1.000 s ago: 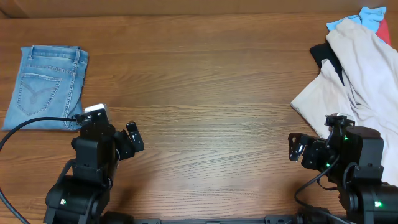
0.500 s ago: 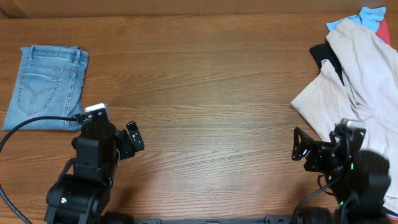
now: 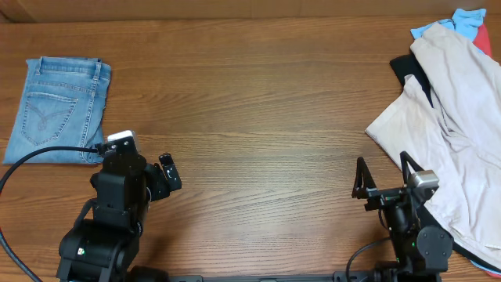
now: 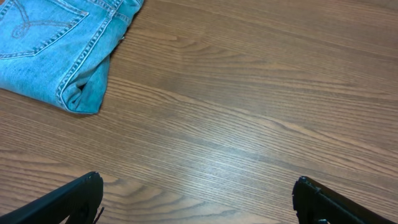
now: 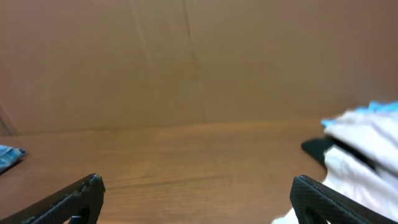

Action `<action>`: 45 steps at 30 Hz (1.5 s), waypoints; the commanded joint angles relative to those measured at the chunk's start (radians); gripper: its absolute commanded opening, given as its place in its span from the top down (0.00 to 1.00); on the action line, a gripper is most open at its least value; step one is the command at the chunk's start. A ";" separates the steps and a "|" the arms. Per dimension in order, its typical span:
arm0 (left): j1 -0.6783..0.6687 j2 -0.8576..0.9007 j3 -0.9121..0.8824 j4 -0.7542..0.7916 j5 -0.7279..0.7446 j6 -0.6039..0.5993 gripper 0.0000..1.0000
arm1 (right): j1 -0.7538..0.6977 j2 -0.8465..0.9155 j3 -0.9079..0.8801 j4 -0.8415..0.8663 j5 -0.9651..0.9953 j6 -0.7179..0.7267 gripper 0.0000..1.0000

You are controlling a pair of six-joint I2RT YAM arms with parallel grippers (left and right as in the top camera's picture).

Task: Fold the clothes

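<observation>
Overhead view. Light blue denim jeans (image 3: 59, 110) at the far-left corner of the wooden table (image 3: 258, 102), folded into a compact rectangle, one stitched back pocket facing up, waistband toward the far edge. Lying flat, touched by neither arm.

Left gripper (image 3: 168, 174) just beside the near-right corner of the jeans, apart from the cloth. Fingers spread wide in the left wrist view (image 4: 198, 198), with nothing but bare wood between them; folded corner of the jeans (image 4: 59, 46) at upper left of that view. Black cable (image 3: 31, 160) curving away from the left arm across the near-left table edge.

Right gripper (image 3: 382, 178) near the front right, fingers likewise wide apart and empty — in the right wrist view (image 5: 198, 190), looking level across the tabletop toward a plain brown wall.

Heap of other clothing at the right edge: pale beige garment (image 3: 454, 125) on top, spread toward the right arm; black garment (image 3: 407, 70) showing at its left side; bright-blue garment (image 3: 462, 19) and red garment (image 3: 489, 35) at the far-right corner. Heap well apart from the jeans — open wood between.
</observation>
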 commanded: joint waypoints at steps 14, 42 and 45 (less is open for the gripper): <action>-0.002 -0.001 -0.005 -0.002 -0.014 -0.022 0.00 | 0.006 -0.013 -0.085 0.018 -0.021 -0.113 0.00; -0.002 -0.053 -0.006 -0.002 -0.014 -0.022 0.00 | 0.006 -0.013 -0.085 0.018 -0.021 -0.113 0.00; 0.006 -0.105 -0.008 -0.016 -0.026 -0.011 0.00 | 0.006 -0.013 -0.085 0.018 -0.021 -0.113 0.00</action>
